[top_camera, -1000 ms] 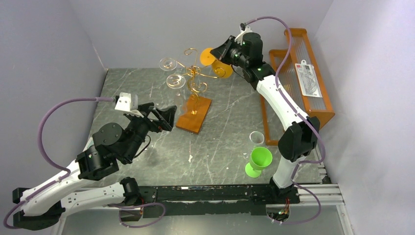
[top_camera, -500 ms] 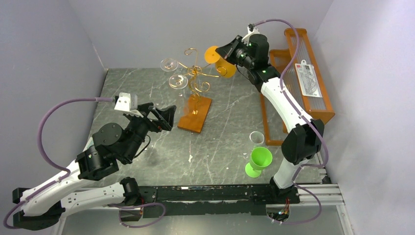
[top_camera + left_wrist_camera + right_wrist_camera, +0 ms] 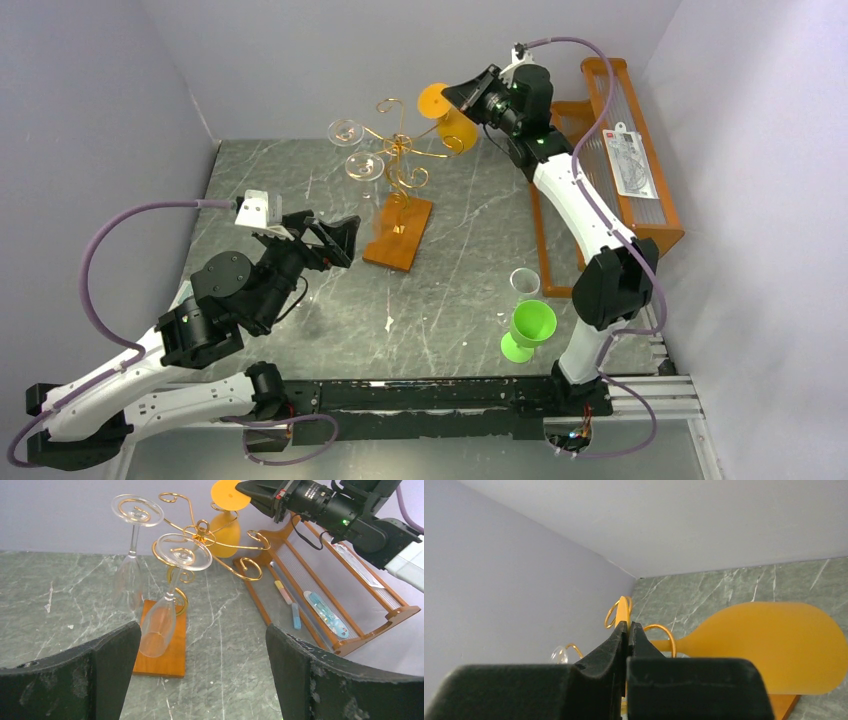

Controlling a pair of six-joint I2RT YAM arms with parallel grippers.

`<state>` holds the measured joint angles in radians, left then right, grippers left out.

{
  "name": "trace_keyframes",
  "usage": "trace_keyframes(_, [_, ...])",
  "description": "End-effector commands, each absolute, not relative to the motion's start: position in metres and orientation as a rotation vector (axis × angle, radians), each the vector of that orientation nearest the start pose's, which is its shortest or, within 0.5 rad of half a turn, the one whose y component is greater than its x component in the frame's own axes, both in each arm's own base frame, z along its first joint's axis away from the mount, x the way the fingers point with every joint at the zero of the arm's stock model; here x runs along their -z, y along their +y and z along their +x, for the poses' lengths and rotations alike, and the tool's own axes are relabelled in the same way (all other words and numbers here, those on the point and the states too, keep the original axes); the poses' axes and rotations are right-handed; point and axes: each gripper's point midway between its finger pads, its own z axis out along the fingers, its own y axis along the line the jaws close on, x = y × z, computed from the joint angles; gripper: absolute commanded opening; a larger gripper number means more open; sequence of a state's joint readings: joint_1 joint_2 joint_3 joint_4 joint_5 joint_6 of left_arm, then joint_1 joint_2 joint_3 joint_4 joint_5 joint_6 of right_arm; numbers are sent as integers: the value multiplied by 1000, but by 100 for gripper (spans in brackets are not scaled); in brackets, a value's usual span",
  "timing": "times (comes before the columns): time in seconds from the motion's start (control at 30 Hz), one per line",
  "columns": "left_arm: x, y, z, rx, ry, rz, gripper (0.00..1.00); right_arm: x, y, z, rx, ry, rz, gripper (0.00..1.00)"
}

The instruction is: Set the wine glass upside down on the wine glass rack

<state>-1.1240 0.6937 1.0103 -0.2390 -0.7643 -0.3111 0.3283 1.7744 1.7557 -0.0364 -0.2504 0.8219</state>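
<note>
While my left gripper (image 3: pixel 344 240) hangs wide open left of the wine glass rack (image 3: pixel 398 170), two clear glasses (image 3: pixel 127 582) dangle from its left arms; right of it, my right gripper (image 3: pixel 628 630) pinches the orange wine glass (image 3: pixel 456 130), foot up.

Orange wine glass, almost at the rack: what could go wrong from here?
1. The right jaws pinch the orange wine glass only by the thin edge of its foot, so it may swing or slip on contact.
2. The stem must slide into a narrow scroll of the rack; a miss could shove the rack, which already carries two clear glasses on its other side, and tip it.
</note>
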Motion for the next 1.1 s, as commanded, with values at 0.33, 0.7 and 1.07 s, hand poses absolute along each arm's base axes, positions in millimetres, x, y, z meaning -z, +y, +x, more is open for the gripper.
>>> trace_keyframes(0.33, [-385,-165,208,532,1557,-7,99,-376,254,524,-1102,1739,214,14])
trace_keyframes(0.7, [-396,-154,208,443,1538,52,99,-384,240,522,-1056,1759,189,51])
trace_keyframes(1.07, [-415,-141,206,321,1553,170,99,-401,189,469,-931,1724,104,62])
